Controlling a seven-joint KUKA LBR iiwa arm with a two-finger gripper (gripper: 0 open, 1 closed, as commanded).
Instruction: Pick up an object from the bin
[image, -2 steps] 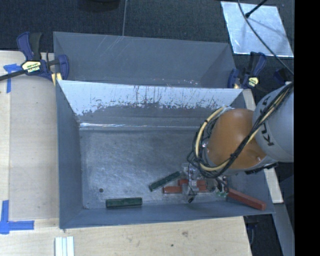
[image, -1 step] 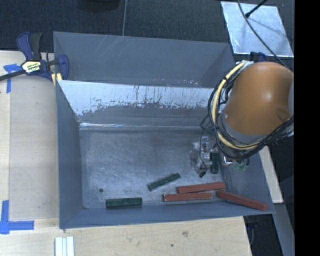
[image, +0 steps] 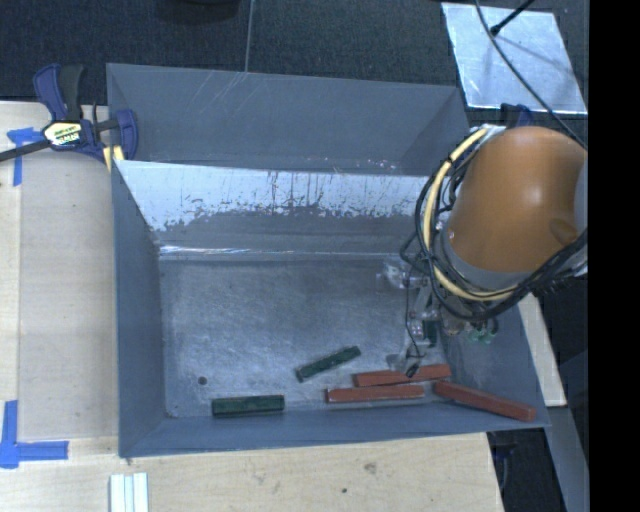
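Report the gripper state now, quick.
Gripper: cannot be told. It is down by the reddish-brown sticks at the near right of the bin.

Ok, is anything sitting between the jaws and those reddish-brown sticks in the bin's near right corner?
Nothing visible does. The jaws hang right over the uppermost reddish-brown stick, with no other thing between them. The nearest green stick lies further left on the bin floor, clear of that path.

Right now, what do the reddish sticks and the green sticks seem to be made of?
Reddish sticks: probably matte wood or plastic, flat even colour, no shine. Green sticks: similar, dull dark surface. The look cannot settle which.
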